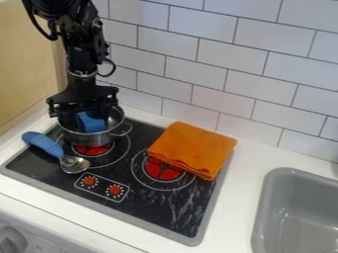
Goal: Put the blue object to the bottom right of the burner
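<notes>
The black robot arm [79, 37] stands above the saucepan [99, 138], entering from the top edge toward the view's left and dropping almost straight down, with its lower links stacked nearly upright over the pan and a black cable looping out on either side. Its wrist points downward, so that the gripper [84, 109] hangs at the saucepan's mouth, its wide crosspiece above the pan's rear left rim and its lower part reaching inside. The blue block [90, 122] is in the saucepan's opening, directly below the gripper and just inside the pan's front wall; whether the gripper is open or closed on it, I cannot tell. The left burner [92, 149] shows red from under the saucepan's front edge, and the right burner [162, 169] lies to the pan's right and a little forward. In front of the saucepan are two red knobs [89, 181], and near its front left side lies a spoon [74, 164], its blue handle slanting back and away to the left. A folded orange cloth [191, 148] rests to the saucepan's right, partly covering the right burner, and the gray sink [267, 197] is well apart from the pan, farther right.
</notes>
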`<state>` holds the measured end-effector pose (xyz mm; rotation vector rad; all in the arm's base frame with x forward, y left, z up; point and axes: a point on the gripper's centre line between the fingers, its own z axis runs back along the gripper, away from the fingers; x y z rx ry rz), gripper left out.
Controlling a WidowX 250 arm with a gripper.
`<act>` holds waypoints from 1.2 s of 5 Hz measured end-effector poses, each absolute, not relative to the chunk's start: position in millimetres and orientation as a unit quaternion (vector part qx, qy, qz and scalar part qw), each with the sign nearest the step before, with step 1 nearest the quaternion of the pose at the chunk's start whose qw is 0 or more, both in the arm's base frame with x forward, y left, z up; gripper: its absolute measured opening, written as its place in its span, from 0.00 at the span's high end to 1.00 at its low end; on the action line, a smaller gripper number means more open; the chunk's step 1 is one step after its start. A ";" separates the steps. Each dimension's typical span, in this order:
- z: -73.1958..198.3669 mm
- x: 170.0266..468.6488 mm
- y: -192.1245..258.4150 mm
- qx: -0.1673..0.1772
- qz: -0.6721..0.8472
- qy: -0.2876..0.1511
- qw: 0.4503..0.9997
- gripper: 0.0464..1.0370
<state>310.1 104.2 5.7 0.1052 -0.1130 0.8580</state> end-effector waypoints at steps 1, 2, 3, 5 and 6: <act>5.5 310.0 103.2 0.047 0.419 -0.053 0.905 0.72; 5.4 310.4 101.9 0.043 0.414 -0.052 0.908 0.78; 5.7 310.8 100.4 0.038 0.411 -0.052 0.909 0.78; 21.6 313.7 100.8 0.035 0.412 -0.070 0.908 0.78; 35.9 316.9 99.6 0.032 0.413 -0.090 0.906 0.78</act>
